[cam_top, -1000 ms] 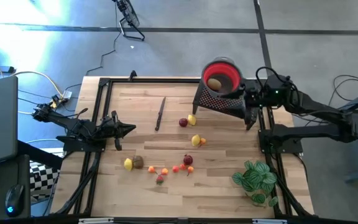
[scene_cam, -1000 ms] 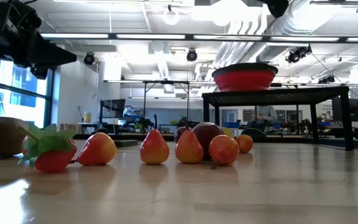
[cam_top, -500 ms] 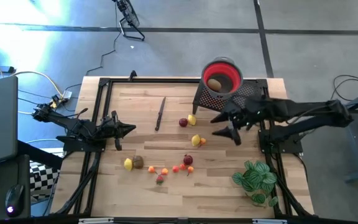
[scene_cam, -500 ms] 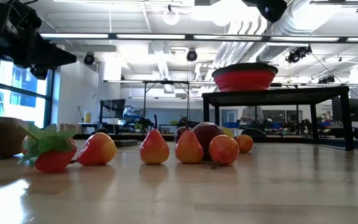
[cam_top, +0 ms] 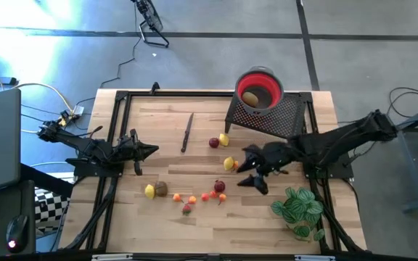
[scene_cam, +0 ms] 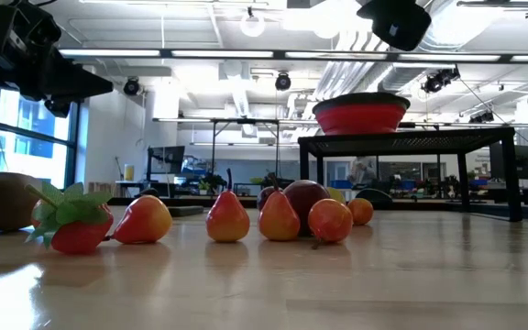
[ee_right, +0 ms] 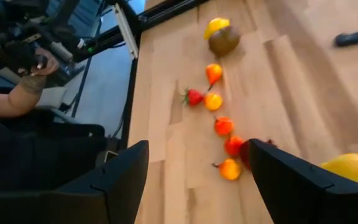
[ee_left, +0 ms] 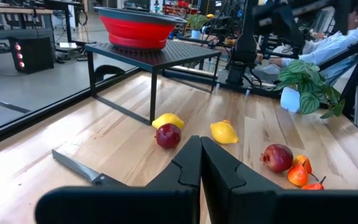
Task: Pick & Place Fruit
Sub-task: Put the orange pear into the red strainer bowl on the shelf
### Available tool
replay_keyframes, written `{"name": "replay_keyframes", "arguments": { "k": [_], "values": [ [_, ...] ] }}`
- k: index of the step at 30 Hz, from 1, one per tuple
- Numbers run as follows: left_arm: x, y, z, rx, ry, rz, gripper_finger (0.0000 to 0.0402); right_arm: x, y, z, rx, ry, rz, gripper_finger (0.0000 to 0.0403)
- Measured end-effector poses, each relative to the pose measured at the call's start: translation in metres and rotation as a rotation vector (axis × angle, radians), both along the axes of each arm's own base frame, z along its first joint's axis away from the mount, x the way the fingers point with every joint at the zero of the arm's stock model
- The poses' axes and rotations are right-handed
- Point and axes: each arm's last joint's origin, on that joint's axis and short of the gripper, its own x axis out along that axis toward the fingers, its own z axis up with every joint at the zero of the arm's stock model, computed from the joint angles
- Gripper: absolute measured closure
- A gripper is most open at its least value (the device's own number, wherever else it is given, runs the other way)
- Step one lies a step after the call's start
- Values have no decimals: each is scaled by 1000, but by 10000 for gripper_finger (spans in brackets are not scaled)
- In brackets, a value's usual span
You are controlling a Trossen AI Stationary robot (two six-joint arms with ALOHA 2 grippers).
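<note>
1. The right gripper [cam_top: 247, 172] is hanging over the table's right-centre with its jaws spread wide and nothing between them. It is sitting just right of a yellow fruit [cam_top: 228, 163] and a dark red fruit [cam_top: 220, 186].
2. The left gripper [cam_top: 151, 151] is waiting at the table's left side, jaws clenched on nothing.
3. One brown fruit [cam_top: 250, 97] is already lying in the red bowl [cam_top: 270, 82], which is standing on a black rack [cam_top: 281, 119] at the far right.
4. The remaining fruit is lying loose on the wood: a red and yellow pair [cam_top: 219, 141] near the rack, and a row of small red and orange pieces [ee_right: 219, 106] along the near side, ending in a yellow and brown pair [cam_top: 155, 190] at its left.
5. Judged from this, the step in hand is reaching for another piece.
6. The next move is calling for the open jaws to line up over one single fruit, probably the yellow or dark red one, and drop squarely around it. These round pieces are likely to roll if nudged off-centre.
</note>
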Motion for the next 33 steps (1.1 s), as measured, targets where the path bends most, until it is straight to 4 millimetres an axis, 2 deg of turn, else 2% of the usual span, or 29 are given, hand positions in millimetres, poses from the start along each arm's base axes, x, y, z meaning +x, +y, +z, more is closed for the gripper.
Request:
{"name": "replay_keyframes", "arguments": {
  "k": [9, 19, 33],
  "values": [
    [0, 0, 0, 0, 1, 0, 402, 18, 22, -24, 52, 70, -45, 137],
    [0, 0, 0, 1, 2, 0, 402, 29, 27, -44, 53, 139, -105, 137],
    [0, 0, -1, 4, 9, 0, 402, 31, 23, -45, -26, 105, -224, 137]
  ]
}}
